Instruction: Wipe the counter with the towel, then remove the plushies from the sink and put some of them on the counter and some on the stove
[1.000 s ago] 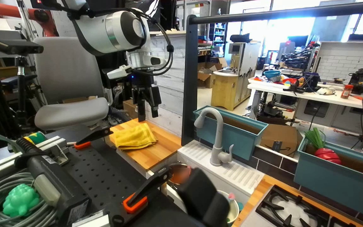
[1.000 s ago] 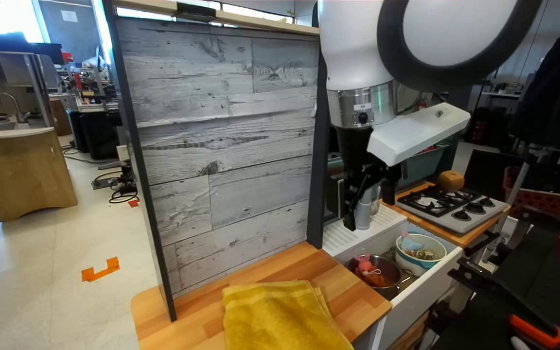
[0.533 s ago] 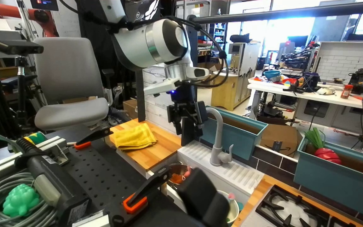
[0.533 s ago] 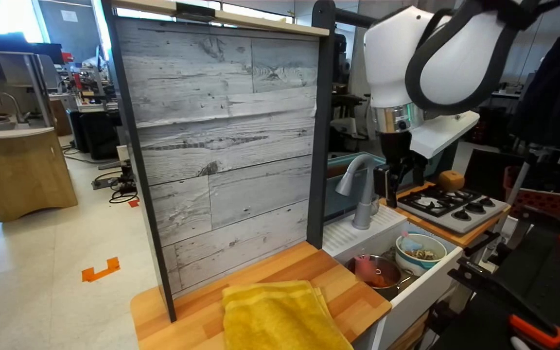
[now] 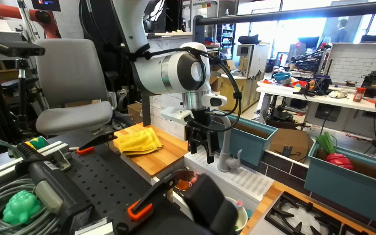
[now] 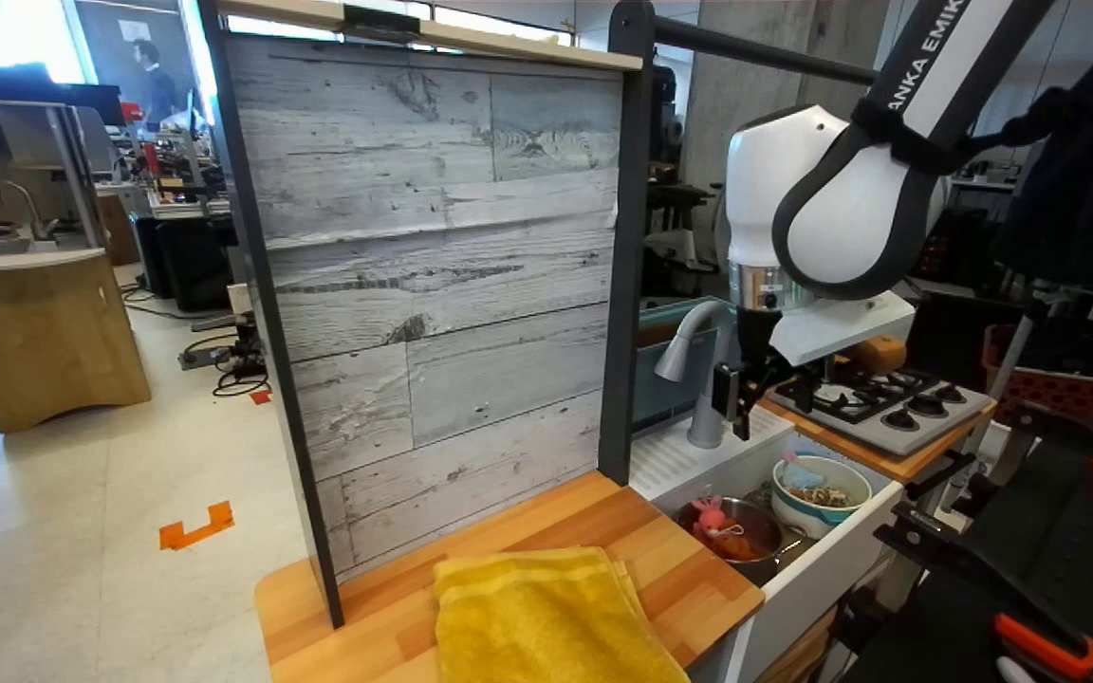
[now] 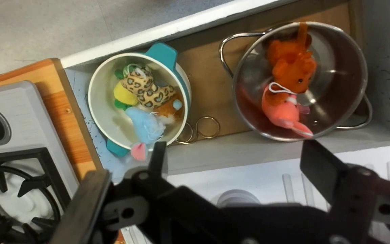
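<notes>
Yellow folded cloth towel point(image 6: 546, 617) lies on the light-brown wooden counter point(image 6: 385, 636), seen in both exterior views. Black two-finger gripper point(image 7: 234, 149): above the white sink point(image 6: 831, 563), near the grey gooseneck faucet point(image 5: 226, 145), pointing down. Fingers wide apart, a clear gap between the tips. Inside the sink, per wrist view: cream pot with teal handles point(image 7: 102, 113), holding a leopard-spotted plush point(image 7: 147, 88), a light-blue plush point(image 7: 146, 125) whose pink end overhangs the rim, a yellow-and-green plush point(image 7: 124, 94) and a partly covered brown plush point(image 7: 168, 109); round stainless-steel pot point(image 7: 344, 83), holding an orange plush bear point(image 7: 292, 67) and a coral-pink plush point(image 7: 279, 110), overlapping in view. Grey stove with black grate point(image 7: 22, 115) stands just beside the sink.
</notes>
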`<state>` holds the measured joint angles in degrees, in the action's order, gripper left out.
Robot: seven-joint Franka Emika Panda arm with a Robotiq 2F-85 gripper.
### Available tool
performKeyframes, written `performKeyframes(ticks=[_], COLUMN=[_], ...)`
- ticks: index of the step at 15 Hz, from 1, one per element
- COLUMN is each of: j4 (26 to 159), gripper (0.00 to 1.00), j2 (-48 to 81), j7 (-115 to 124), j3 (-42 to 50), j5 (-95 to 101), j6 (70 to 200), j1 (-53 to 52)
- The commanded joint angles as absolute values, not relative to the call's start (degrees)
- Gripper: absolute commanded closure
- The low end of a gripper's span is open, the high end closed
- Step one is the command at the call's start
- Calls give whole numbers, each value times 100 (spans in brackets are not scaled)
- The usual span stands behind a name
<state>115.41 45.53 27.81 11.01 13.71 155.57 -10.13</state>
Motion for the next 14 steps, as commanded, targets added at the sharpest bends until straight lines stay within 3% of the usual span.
performKeyframes(ticks=[1, 10, 11, 12, 14], j4=[11442, 10549, 10439, 10388, 10322], gripper=[0, 0, 8, 26, 42], j2=[4667, 6427, 6598, 6725, 6882], j7=[2693, 3116, 3071, 3035, 2945], j3=[1213, 1486, 1496, 1503, 1472], j5=[1126, 739, 639, 546, 354], j6=[15582, 16577, 16701, 16883, 17073], j1=[-1202, -1783, -1817, -1855, -1888])
